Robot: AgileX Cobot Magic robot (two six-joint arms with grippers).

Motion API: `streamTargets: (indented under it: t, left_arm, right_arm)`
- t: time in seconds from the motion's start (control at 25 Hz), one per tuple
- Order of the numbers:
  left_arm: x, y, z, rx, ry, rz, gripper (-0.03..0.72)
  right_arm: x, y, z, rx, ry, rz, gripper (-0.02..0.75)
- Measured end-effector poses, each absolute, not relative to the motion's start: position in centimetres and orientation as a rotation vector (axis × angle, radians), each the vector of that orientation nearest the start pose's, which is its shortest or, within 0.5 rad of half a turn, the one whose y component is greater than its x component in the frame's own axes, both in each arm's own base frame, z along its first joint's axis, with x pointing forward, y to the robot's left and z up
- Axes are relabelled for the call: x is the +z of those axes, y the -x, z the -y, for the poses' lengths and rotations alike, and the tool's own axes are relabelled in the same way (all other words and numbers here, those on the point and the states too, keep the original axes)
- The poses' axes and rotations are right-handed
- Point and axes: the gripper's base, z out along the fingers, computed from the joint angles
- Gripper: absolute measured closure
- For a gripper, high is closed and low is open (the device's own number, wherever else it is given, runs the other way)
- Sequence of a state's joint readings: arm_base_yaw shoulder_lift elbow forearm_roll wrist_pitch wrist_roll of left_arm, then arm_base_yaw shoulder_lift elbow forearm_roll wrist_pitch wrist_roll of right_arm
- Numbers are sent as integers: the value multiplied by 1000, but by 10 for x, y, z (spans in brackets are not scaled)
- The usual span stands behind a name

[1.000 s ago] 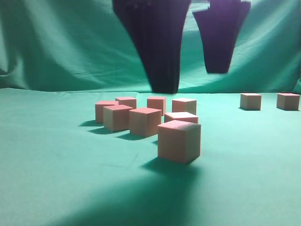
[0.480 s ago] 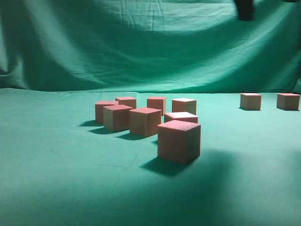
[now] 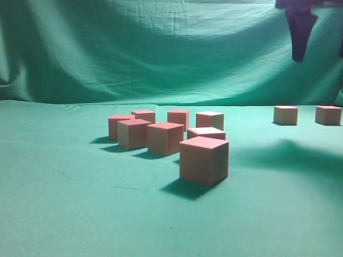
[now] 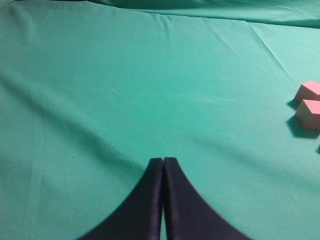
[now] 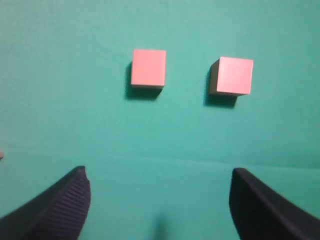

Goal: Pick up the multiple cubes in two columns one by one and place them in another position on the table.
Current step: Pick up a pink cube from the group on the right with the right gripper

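Right claw (image 5: 159, 200), jaws apart and empty, hovers above two cubes (image 5: 148, 67) at two o'clock, seemingly already relocated; left claw (image 4: 163, 162) is pressed together, idle.

Left gripper (image 4: 163, 162) fingers pressed together; right gripper (image 5: 159, 192) fingers spread wide.

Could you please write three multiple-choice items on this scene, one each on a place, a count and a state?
1. Where do the two separate cubes sit in the exterior view?
A. far right
B. far left
C. front centre

2. How many cubes are in the middle cluster?
A. four
B. eight
C. ten

3. How do the left gripper jaws stand?
A. wide apart
B. on a cube
C. together, empty

Answers: 1 A, they stand apart at the right edge. 2 B, eight count out there. 3 C, the wrist view shows the jaws touching over bare table.
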State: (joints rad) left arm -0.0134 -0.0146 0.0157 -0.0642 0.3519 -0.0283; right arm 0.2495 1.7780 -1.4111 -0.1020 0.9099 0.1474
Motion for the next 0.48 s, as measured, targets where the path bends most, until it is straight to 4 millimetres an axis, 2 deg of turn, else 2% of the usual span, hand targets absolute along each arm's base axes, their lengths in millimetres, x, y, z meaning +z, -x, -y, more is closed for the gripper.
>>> streamTargets:
  t: [0.12, 0.48]
  left_arm:
    - [177, -53, 3, -92, 53, -1836, 688]
    - [177, -53, 3, -92, 53, -1836, 688]
  right_arm:
    - [241, -379, -80, -25, 206, -2748, 180]
    - [206, -413, -89, -4, 327, -2661, 180]
